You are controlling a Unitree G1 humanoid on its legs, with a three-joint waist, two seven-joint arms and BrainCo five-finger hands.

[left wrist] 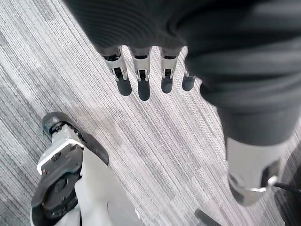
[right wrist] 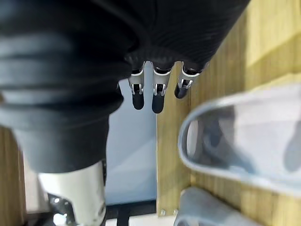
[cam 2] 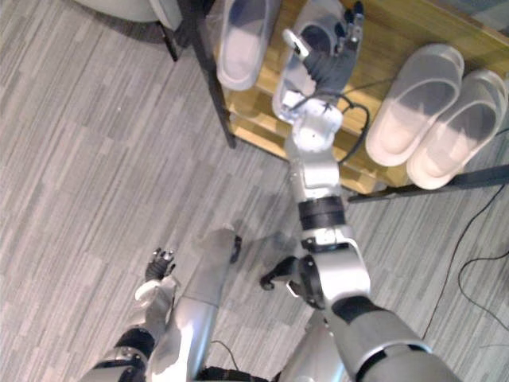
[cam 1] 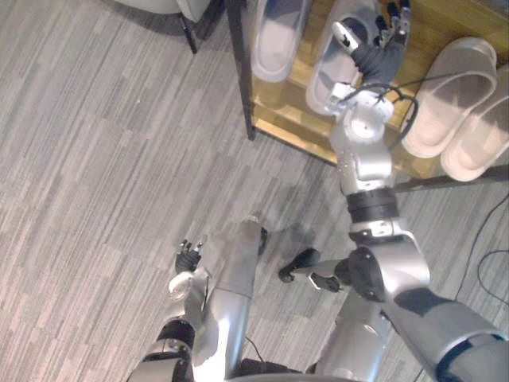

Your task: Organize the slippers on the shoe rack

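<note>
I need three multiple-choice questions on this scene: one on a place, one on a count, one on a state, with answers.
1. Where is the robot's right hand?
A. Over the light wooden shelf, above a pale grey slipper.
B. On the floor.
C. In a drawer.
2. How many slippers lie on the shelf?
A. Two.
B. Four.
C. Six.
3. What is the left hand state?
A. Shut on a slipper.
B. Open, empty.
C. Pressing the shelf.
Answers: 1 A, it hangs over the second grey slipper; 2 B, two grey, two pale pink slippers; 3 B, straight fingers above the grey carpet.
</note>
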